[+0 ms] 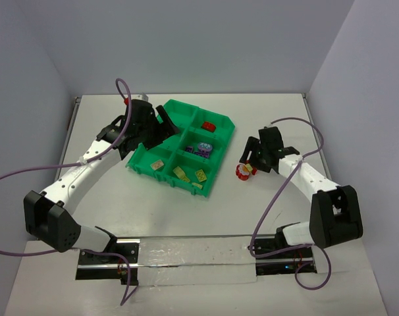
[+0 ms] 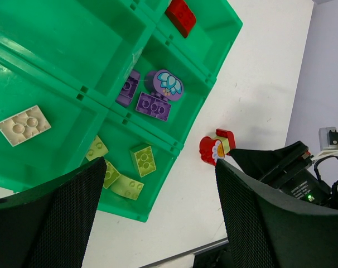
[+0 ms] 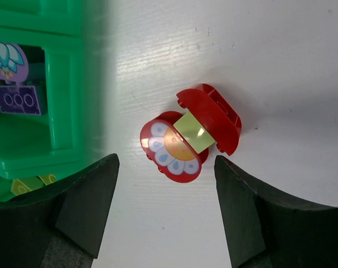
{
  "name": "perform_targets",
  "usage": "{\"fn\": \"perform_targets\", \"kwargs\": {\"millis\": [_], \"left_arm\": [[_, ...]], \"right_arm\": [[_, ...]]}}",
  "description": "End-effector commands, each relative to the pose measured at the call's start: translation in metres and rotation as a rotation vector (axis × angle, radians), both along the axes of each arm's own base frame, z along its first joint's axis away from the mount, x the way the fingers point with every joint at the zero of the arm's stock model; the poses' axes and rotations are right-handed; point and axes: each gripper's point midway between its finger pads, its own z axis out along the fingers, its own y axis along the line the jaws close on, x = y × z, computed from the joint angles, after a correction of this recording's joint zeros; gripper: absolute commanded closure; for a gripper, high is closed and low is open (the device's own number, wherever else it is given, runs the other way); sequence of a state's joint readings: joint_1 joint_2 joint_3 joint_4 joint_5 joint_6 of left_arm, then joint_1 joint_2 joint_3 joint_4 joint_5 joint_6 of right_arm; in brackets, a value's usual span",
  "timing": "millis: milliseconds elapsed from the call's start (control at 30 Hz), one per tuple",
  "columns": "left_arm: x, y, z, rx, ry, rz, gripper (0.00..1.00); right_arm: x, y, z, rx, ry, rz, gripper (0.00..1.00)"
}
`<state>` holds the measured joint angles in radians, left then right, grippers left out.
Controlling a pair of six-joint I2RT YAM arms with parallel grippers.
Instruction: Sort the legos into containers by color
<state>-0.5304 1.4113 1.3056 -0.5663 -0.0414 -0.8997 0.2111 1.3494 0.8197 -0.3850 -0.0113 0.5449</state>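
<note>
Between pale grey walls (image 1: 206,39), the white surface (image 1: 278,112) carries a bright green plastic compartment tray (image 2: 74,39) of small studded bricks (image 2: 153,106) near its far edge. A red flower-printed brick (image 3: 169,151) lies beside it; left fingers (image 2: 46,223) and right fingers (image 3: 74,212) stand apart.

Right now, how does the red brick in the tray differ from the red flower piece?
The red brick lies in a corner compartment of the green tray; the red flower piece lies on the table outside it. The brick is a plain rectangle; the flower piece is rounded, with a printed flower. The brick is all red; the flower piece holds a yellow-green block. Both are mainly red.
</note>
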Motion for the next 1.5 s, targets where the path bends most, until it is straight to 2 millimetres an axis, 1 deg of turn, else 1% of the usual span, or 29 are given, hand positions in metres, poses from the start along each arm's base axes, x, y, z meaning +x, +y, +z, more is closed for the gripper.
{"fn": "perform_targets", "kwargs": {"millis": [0,133,233,333,433,533,567,600,700,900,1067,1200,1467], "left_arm": [[-0.001,-0.003,0.011,-0.006,-0.040,-0.025,0.14],[-0.003,-0.003,0.010,-0.007,-0.038,-0.030,0.14],[-0.003,-0.003,0.011,-0.006,-0.043,-0.032,0.14],[-0.003,-0.003,0.010,-0.005,-0.042,-0.032,0.14],[-0.003,-0.003,0.010,-0.004,-0.043,-0.035,0.14],[-0.004,-0.003,0.010,-0.001,-0.045,-0.034,0.14],[-0.004,-0.002,0.010,0.001,-0.045,-0.034,0.14],[-0.004,-0.002,0.010,0.002,-0.045,-0.034,0.14],[-0.005,-0.001,0.009,0.004,-0.046,-0.032,0.14],[-0.006,0.001,0.009,0.008,-0.047,-0.030,0.14],[-0.008,0.005,0.009,0.019,-0.050,-0.020,0.14],[-0.008,0.009,0.007,0.033,-0.043,-0.006,0.14],[-0.007,0.007,0.007,0.027,-0.047,-0.011,0.14]], "right_arm": [[0.016,-0.018,0.015,-0.041,-0.032,-0.151,0.23],[0.015,-0.036,0.013,-0.110,0.012,-0.258,0.23],[0.012,-0.043,0.007,-0.136,0.064,-0.321,0.22],[0.013,-0.038,0.004,-0.109,0.089,-0.336,0.21],[0.015,-0.030,0.003,-0.061,0.104,-0.345,0.20],[0.018,-0.028,0.003,-0.037,0.121,-0.385,0.18],[0.019,-0.028,0.002,-0.038,0.130,-0.400,0.11],[0.018,-0.029,0.000,-0.041,0.143,-0.415,0.00],[0.021,-0.030,-0.003,-0.050,0.175,-0.446,0.00],[0.025,-0.025,-0.013,-0.024,0.202,-0.475,0.00],[0.021,-0.027,-0.024,-0.017,0.236,-0.533,0.01],[0.020,-0.022,-0.032,-0.003,0.261,-0.527,0.02],[0.015,-0.020,-0.047,-0.005,0.307,-0.535,0.04]]}}
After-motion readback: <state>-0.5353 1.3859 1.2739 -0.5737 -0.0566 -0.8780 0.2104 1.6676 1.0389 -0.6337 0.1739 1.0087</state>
